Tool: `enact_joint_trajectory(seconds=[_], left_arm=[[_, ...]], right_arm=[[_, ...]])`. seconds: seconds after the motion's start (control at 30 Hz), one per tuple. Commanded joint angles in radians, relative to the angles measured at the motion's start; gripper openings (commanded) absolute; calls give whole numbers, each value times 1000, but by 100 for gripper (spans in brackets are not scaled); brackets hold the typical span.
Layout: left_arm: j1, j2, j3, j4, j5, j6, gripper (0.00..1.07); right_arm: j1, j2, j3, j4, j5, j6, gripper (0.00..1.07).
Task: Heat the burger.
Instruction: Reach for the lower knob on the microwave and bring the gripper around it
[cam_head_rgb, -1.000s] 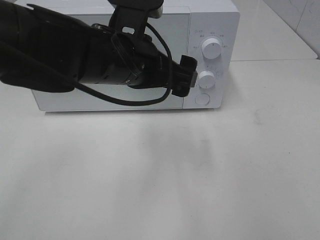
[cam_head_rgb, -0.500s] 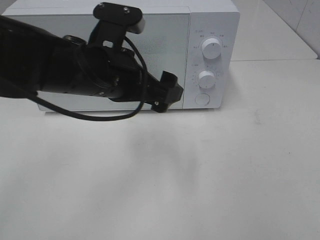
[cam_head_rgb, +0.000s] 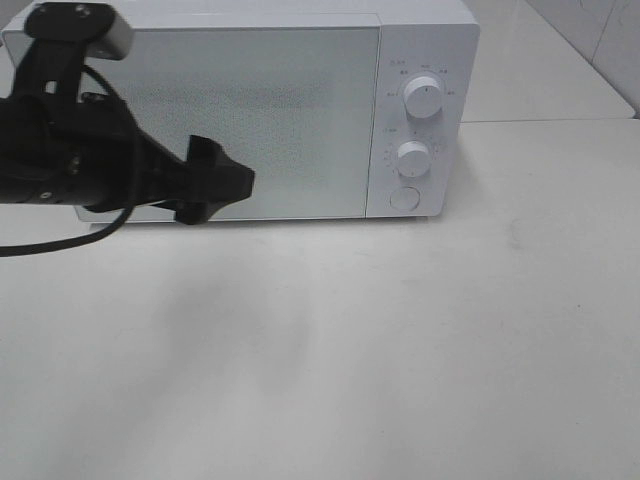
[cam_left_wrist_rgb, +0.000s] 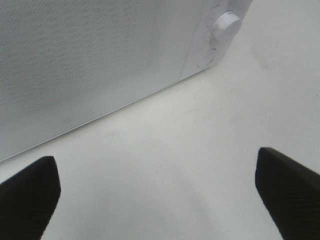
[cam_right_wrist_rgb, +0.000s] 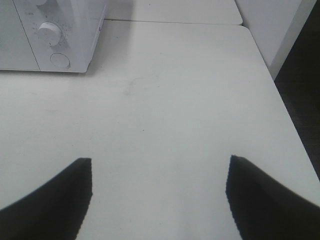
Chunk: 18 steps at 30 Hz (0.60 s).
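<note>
The burger is seen in no view; it is judged to be shut behind the matte, finely speckled door (cam_head_rgb: 270, 110) of the boxy white microwave (cam_head_rgb: 425, 30) in the upper frame. The left gripper (cam_head_rgb: 232, 182), at left, is held clear of that door. Both it and the right gripper (cam_right_wrist_rgb: 160, 200) are spread wide and empty, black textured fingers over the smooth white tabletop (cam_head_rgb: 400, 350).

High camera looks down on microwave (cam_head_rgb: 260, 110) and table (cam_head_rgb: 400, 350); both wrist cameras, low over the table, share its lower knob (cam_head_rgb: 413, 158).
</note>
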Motion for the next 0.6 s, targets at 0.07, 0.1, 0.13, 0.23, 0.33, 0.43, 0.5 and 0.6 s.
enact_joint_trajectory(seconds=[0.07,0.1,0.13,0.23,0.33,0.43,0.5,0.6], left_arm=[[104,-96,76,62,129,-30,99],[104,-96,76,62,129,-30,99],[126,-110,88,95,145,-60,99],[183,-139,108,245,191,-202,99],[239,-167,109,532,272,-451,99],[311,-211,109,955,398,-860,99],[322,-222,109,1037,422,-939,99],[354,-274,109,1279,504,-1180,99]], right_arm=[[-4,-27,1,-1,0,7,74],[-4,-27,1,-1,0,7,74],[-4,-27,1,-1,0,7,74],[-4,-27,1,-1,0,7,74],[-4,-27,1,-1,0,7,74],[-4,-27,1,-1,0,7,74],[-4,-27,1,-1,0,7,74],[-4,-27,1,-1,0,7,74]])
